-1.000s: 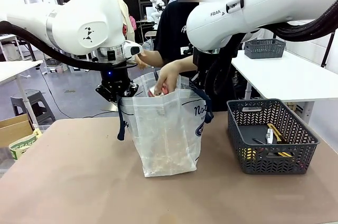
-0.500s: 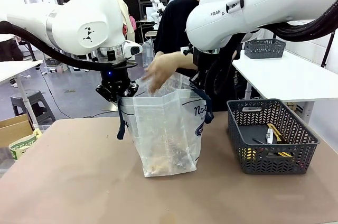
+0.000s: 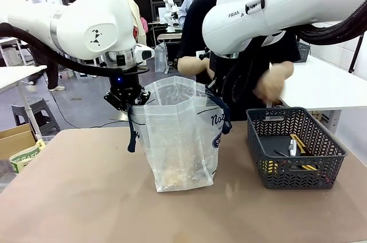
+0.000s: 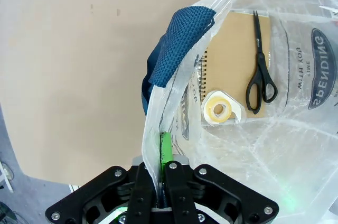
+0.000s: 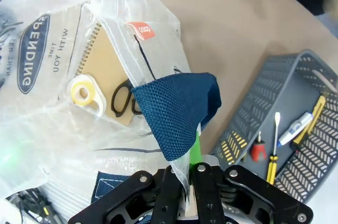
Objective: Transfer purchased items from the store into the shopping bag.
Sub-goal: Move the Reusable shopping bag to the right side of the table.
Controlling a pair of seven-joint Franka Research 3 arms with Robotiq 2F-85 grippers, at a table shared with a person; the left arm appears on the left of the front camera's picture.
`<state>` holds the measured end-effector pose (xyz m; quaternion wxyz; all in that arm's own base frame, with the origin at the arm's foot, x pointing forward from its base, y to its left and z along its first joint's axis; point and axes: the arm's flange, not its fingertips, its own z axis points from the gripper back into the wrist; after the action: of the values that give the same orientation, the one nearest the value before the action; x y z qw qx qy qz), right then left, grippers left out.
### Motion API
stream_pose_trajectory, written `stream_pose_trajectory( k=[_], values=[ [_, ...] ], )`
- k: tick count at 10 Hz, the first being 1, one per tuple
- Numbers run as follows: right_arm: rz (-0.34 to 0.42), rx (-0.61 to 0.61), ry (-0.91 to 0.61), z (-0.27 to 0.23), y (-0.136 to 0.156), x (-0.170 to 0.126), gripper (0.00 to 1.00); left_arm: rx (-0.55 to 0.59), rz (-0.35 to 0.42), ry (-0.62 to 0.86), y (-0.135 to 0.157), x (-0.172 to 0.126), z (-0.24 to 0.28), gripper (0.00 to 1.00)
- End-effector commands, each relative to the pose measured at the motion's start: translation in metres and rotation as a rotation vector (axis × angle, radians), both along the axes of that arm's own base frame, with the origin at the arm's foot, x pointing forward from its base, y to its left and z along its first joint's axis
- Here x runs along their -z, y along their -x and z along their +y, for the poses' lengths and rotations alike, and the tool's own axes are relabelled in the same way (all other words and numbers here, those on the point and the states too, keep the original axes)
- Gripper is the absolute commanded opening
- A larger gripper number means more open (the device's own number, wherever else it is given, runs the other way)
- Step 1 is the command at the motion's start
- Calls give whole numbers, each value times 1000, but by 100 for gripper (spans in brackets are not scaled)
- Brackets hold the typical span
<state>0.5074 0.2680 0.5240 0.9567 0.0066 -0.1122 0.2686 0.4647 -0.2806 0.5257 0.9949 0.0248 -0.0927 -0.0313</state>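
The shopping bag [image 3: 180, 140] stands upright on the table's middle, its mouth held wide. My left gripper [image 3: 127, 101] is shut on its left rim and my right gripper [image 3: 221, 93] is shut on its right rim by a navy handle [image 5: 177, 113]. In the left wrist view the gripper [image 4: 165, 152] pinches the clear plastic. Purchased items lie on the bag's bottom: a tan spiral notebook [image 4: 232, 65], black scissors [image 4: 260, 68] and a tape roll [image 4: 219, 110]. The person's hand [image 3: 270, 82] hovers above the grey basket [image 3: 287, 171].
The dark lattice basket [image 5: 253, 108] right of the bag holds several small tools, among them screwdrivers [image 5: 272, 145]. A cardboard box [image 3: 17, 140] sits beyond the table's left edge. Bare tabletop [image 3: 86, 197] lies in front of the bag.
The person's hand, which was reaching into the bag's mouth, has pulled out and swung right to above the basket. Both grippers have stayed put on the bag's rim.
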Motion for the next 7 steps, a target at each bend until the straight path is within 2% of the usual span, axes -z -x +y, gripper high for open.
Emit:
stream_pose_trajectory(
  k=[1, 7],
  values=[
    [3, -2, 1, 0, -1, -1, 0, -1, -2, 0, 0, 0, 1, 0],
    [3, -2, 1, 0, -1, -1, 0, -1, -2, 0, 0, 0, 1, 0]
  ],
)
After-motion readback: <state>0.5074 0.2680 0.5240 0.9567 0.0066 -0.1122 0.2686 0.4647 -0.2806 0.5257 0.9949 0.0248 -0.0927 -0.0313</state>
